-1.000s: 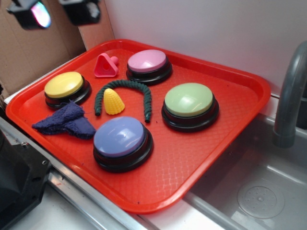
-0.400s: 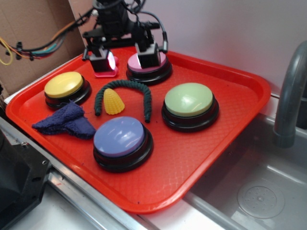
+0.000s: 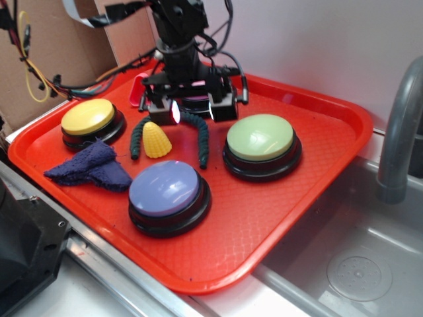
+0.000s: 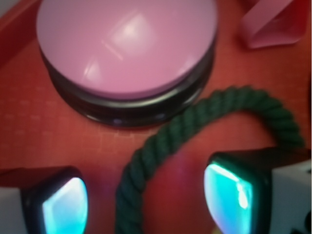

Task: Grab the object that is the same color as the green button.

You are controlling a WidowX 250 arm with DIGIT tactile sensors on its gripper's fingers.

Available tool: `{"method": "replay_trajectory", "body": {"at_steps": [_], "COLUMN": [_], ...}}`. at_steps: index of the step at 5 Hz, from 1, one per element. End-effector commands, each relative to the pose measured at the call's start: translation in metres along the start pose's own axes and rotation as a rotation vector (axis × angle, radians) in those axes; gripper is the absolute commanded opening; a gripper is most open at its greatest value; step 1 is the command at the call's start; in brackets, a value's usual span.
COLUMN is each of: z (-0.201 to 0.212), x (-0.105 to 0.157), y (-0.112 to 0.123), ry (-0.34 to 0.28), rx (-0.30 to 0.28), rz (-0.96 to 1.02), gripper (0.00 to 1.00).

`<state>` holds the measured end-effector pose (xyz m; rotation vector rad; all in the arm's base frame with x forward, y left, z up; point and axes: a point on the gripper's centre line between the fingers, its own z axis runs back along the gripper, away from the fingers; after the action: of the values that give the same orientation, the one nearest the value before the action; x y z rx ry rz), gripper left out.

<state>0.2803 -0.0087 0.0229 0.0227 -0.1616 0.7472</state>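
Here, a dark green, fuzzy twisted rope (image 3: 201, 135) bent into an arch lies on the red plastic tray (image 3: 317, 178), roughly at the middle of it. The black robot claw (image 3: 193, 108) hangs directly over the top of that arch, its two fingers spread apart and holding nothing. In the exterior view the left end of the rope rests beside a yellow ridged cone (image 3: 156, 139), which sits inside the arch, while the right leg runs down toward the purple-blue dome button (image 3: 166, 189).

From the wrist camera the rope (image 4: 195, 126) curves between the two glowing fingertips (image 4: 229, 192): one strand passes down through the gap near the left pad, and the far bend of the arch sweeps over the top of the right pad. Whether either pad touches the rope cannot be told, since the picture is blurred. The gripper's midpoint (image 4: 146, 197) lies just beside the descending strand.

Just behind the rope stands the pink dome button (image 4: 126, 44) on its black base, close to the arch's crown. A pink triangular plastic piece (image 4: 273, 24) lies at the tray's far side. The large round pale green dome button (image 3: 260, 137) sits to the right of the rope, near but apart from it.

A yellow dome button (image 3: 88, 117) and a crumpled dark blue cloth (image 3: 89, 166) occupy the tray's left part.
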Motion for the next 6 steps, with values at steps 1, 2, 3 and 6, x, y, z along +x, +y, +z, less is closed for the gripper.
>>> {"method": "replay_trajectory", "body": {"at_steps": [1,2,3,6], "z": [0.003,0.005,0.005,0.033], "x": [0.015,0.007,0.006,0.014], "y": [-0.019,-0.023,-0.023,-0.020], "ry": [-0.019,-0.019,-0.008,0.019], "rx": [-0.076,-0.070,-0.066,-0.067], "rz": [-0.032,-0.028,-0.011,-0.088], "gripper": [1.00,0.00,0.00,0.00]}}
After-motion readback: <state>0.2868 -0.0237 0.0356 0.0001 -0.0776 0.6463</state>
